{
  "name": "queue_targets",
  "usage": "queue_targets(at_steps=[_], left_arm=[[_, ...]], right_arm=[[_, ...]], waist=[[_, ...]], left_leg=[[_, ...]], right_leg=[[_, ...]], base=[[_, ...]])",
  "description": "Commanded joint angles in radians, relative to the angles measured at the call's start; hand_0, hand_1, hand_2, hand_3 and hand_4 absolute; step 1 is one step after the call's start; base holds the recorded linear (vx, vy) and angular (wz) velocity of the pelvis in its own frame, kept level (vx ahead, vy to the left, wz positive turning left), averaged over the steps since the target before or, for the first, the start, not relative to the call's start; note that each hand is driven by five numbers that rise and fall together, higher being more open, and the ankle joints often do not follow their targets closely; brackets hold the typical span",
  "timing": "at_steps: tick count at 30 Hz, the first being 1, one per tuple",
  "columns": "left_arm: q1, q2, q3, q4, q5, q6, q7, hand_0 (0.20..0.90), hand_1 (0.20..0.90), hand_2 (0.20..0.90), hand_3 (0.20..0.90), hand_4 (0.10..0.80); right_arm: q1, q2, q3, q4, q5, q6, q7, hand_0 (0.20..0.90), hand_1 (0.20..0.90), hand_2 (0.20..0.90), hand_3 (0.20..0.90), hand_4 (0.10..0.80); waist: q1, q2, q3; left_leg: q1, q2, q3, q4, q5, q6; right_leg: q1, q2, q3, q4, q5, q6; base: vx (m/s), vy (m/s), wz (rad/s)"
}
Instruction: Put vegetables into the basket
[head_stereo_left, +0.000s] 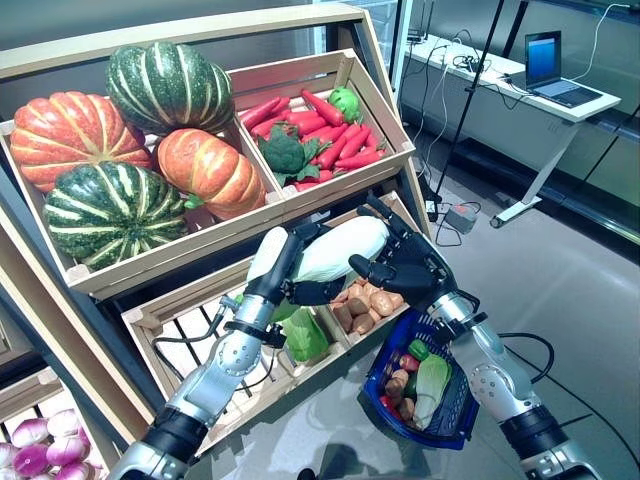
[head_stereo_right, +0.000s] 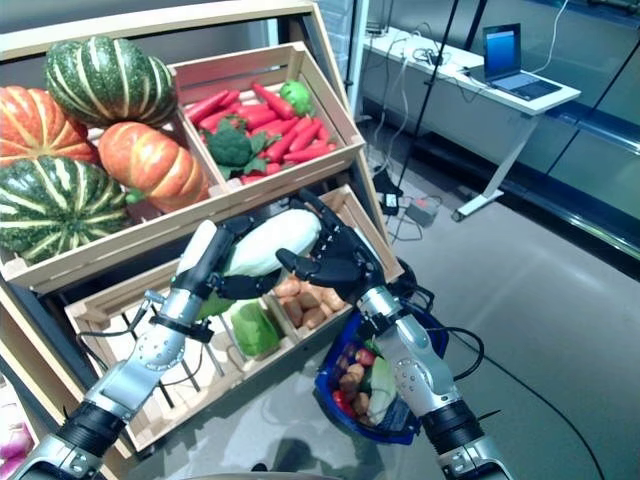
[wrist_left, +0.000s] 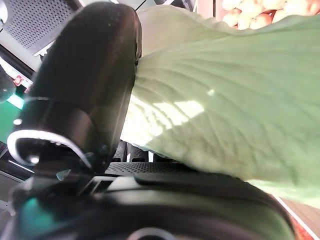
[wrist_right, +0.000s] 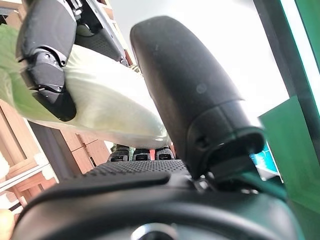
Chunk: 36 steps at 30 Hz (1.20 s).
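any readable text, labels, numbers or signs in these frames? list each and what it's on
None can be read.
Laptop on the white desk: its screen glows blue, anything on it too small to read.
Wooden crates, blue basket, pumpkins and the pale cabbage held between the left hand and right hand: no print or labels showing.

Even indoor light lit the head views brightly. A soft shadow lay on the floor (head_stereo_left: 330, 455). In the left wrist view, the pale leaf (wrist_left: 215, 100) beyond the fingers glowed, blurred.
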Motion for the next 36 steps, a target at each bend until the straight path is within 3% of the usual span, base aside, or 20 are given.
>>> queue_targets(at_steps=[1, 24, 25, 26, 36], left_arm=[[-0.256, -0.028, -0.087, -0.031, 0.009, -0.151, 0.024, 0.300, 0.300, 0.300, 0.300, 0.400], [-0.268, -0.034, -0.078, -0.041, 0.010, -0.125, 0.027, 0.300, 0.300, 0.300, 0.300, 0.400], [-0.267, -0.034, -0.076, -0.043, 0.002, -0.121, 0.024, 0.439, 0.439, 0.439, 0.439, 0.493], [-0.268, -0.033, -0.074, -0.036, -0.009, -0.121, 0.012, 0.900, 0.900, 0.900, 0.900, 0.800], [-0.246, -0.035, -0.071, -0.020, -0.011, -0.095, -0.002, 0.900, 0.900, 0.900, 0.900, 0.800]], right_arm=[[-0.173, 0.086, -0.004, -0.045, 0.048, -0.064, 0.035, 0.300, 0.300, 0.300, 0.300, 0.400], [-0.186, 0.101, -0.019, -0.034, 0.039, -0.099, 0.021, 0.300, 0.300, 0.300, 0.300, 0.400], [-0.185, 0.100, -0.020, -0.036, 0.039, -0.098, 0.021, 0.300, 0.300, 0.300, 0.300, 0.400], [-0.184, 0.099, -0.022, -0.038, 0.040, -0.097, 0.020, 0.300, 0.300, 0.300, 0.300, 0.400], [-0.183, 0.093, -0.031, -0.037, 0.039, -0.112, 0.018, 0.300, 0.300, 0.300, 0.300, 0.400]], waist=[[0.009, -0.004, -0.068], [0.009, -0.001, -0.074], [0.009, -0.001, -0.074], [0.009, -0.001, -0.074], [0.011, 0.001, -0.072]], left_leg=[[0.048, -0.025, 0.008, 0.002, -0.145, 0.033], [0.039, -0.026, 0.002, 0.002, -0.142, 0.033], [0.040, -0.026, 0.002, 0.002, -0.142, 0.033], [0.040, -0.026, 0.002, 0.002, -0.143, 0.034], [0.039, -0.024, 0.002, 0.002, -0.141, 0.034]], right_leg=[[-0.001, -0.001, 0.020, 0.002, -0.009, -0.029], [-0.009, 0.000, 0.024, 0.002, -0.007, -0.029], [-0.009, 0.000, 0.025, 0.002, -0.006, -0.029], [-0.008, 0.000, 0.024, 0.002, -0.007, -0.029], [-0.010, 0.000, 0.024, 0.002, -0.006, -0.029]], base=[[0.000, 0.000, 0.00], [0.000, 0.000, 0.00], [0.000, 0.000, 0.00], [0.000, 0.000, 0.00], [0.000, 0.000, 0.00]])
